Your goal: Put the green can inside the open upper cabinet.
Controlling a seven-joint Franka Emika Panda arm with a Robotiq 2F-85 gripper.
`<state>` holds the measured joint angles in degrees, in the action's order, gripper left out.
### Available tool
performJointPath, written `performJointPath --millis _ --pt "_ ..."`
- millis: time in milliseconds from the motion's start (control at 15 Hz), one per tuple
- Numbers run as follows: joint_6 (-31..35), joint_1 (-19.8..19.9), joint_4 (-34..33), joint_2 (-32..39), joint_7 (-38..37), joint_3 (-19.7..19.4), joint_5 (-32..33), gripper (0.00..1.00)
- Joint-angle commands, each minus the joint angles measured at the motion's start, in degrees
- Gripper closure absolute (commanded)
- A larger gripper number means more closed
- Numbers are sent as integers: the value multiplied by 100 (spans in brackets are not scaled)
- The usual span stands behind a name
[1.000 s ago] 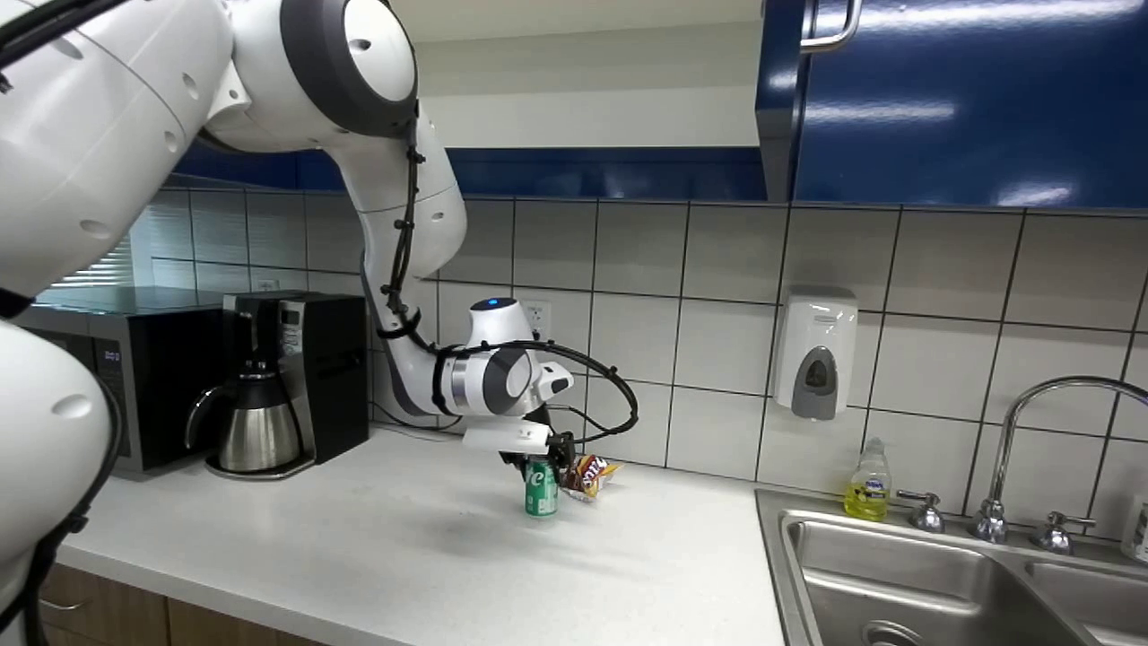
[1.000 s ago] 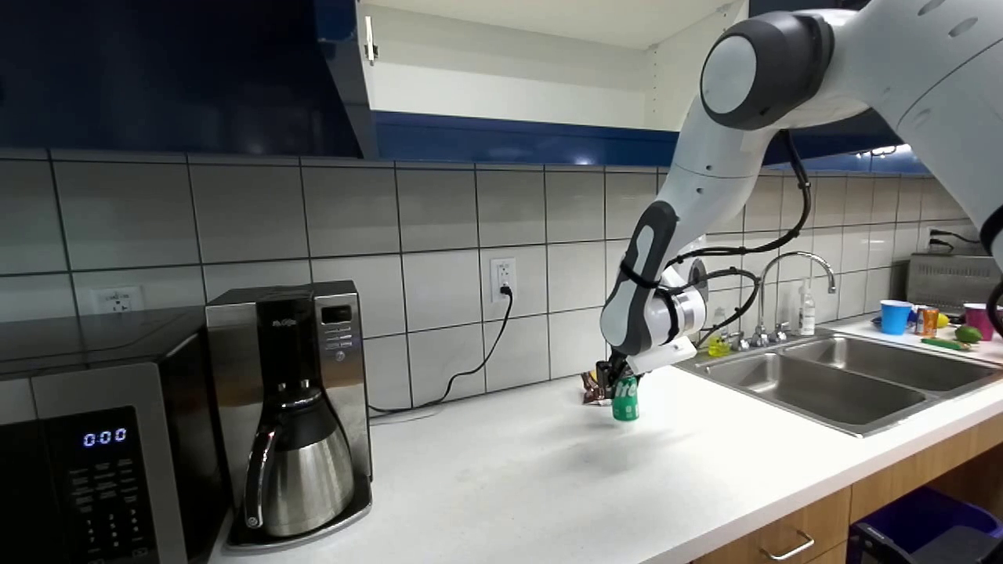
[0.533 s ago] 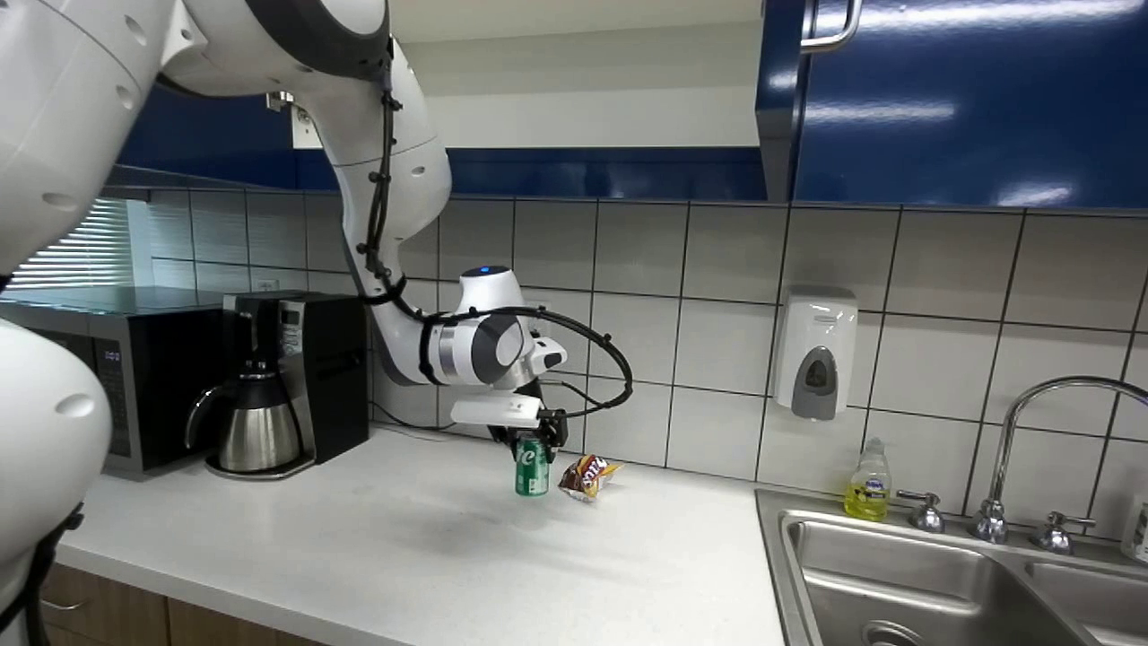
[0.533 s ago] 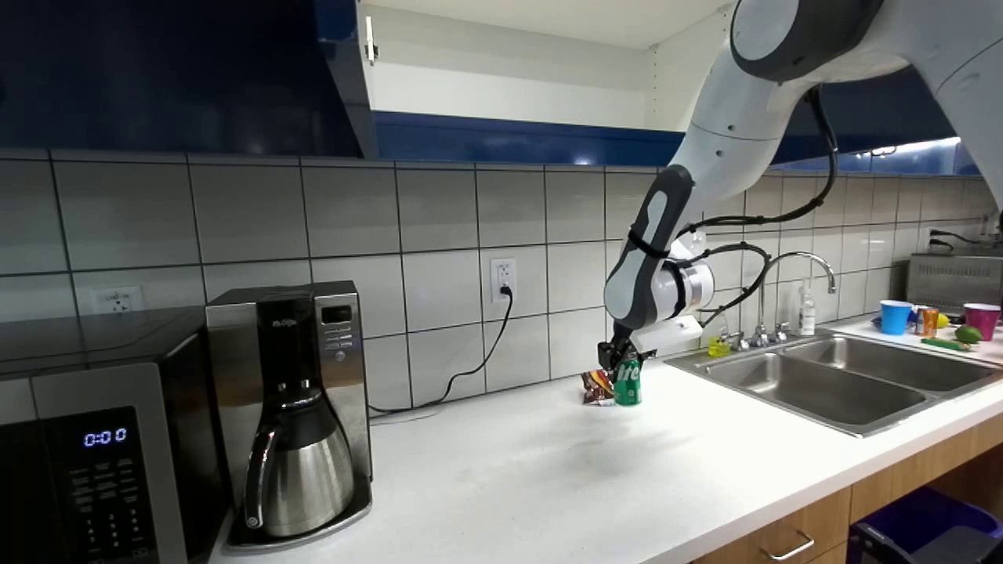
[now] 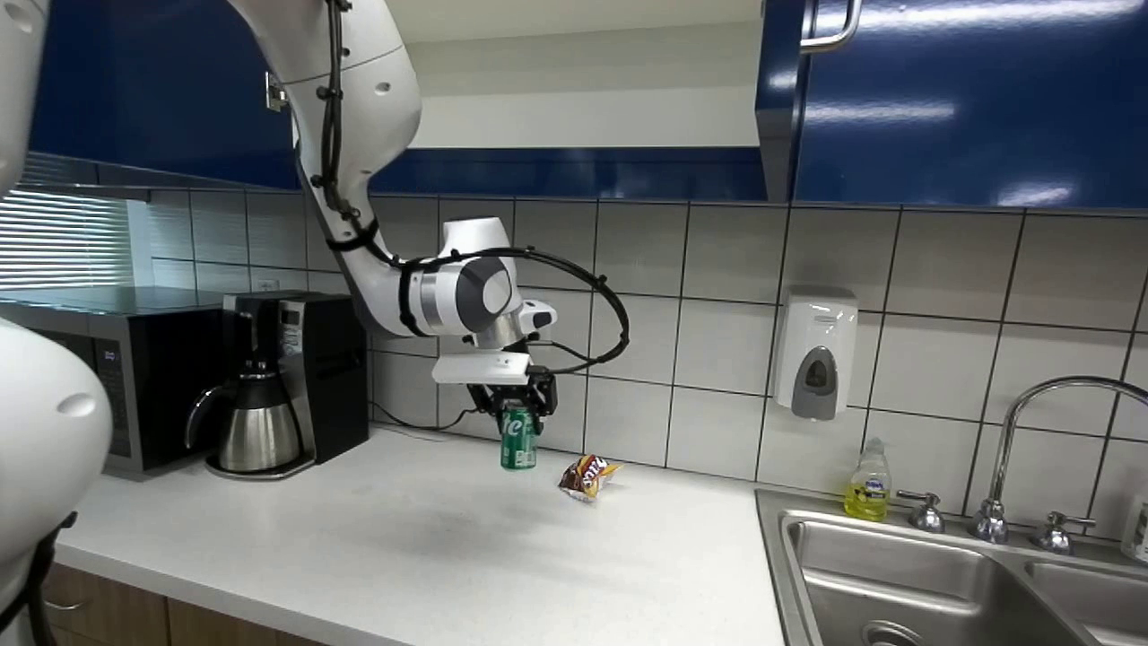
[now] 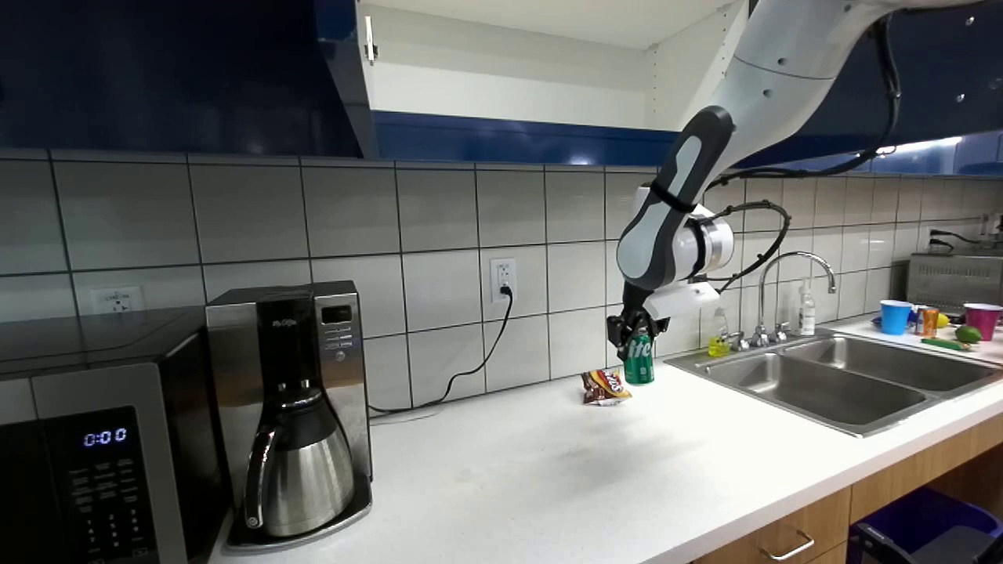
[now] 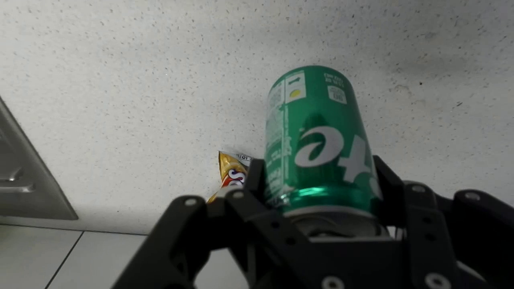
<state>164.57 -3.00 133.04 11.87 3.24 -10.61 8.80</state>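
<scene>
The green can [image 5: 518,441] is held upright between the fingers of my black gripper [image 5: 518,420], which grip it near its top. In the wrist view both fingers press on the sides of the can [image 7: 317,120]. It hangs a little above the white counter, as an exterior view shows the can [image 6: 639,366] with its base off the surface. The open upper cabinet shows in both exterior views, with a white back wall [image 5: 592,117] and a blue bottom edge [image 6: 517,135]. It is above and behind the gripper.
A brown and yellow snack bag [image 6: 605,387] lies on the counter near the can. A coffee maker [image 6: 290,415] and a microwave [image 6: 102,439] stand along the wall. A steel sink [image 5: 897,565] is at the far end. Open blue doors [image 5: 969,108] flank the cabinet.
The gripper has risen with the green can in it, and the can has come up off the counter and away from the snack bag. The arm's elbow has moved up out of view.
</scene>
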Motion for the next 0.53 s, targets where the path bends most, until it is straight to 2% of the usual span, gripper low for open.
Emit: performJointPath --millis 0,267,467 --pt "-737 116 398 -1023 -166 90 335 61" --pt "-1364 267 502 -1783 -99 262 398 61" --pt "-1888 305 442 -2303 52 404 218 61"
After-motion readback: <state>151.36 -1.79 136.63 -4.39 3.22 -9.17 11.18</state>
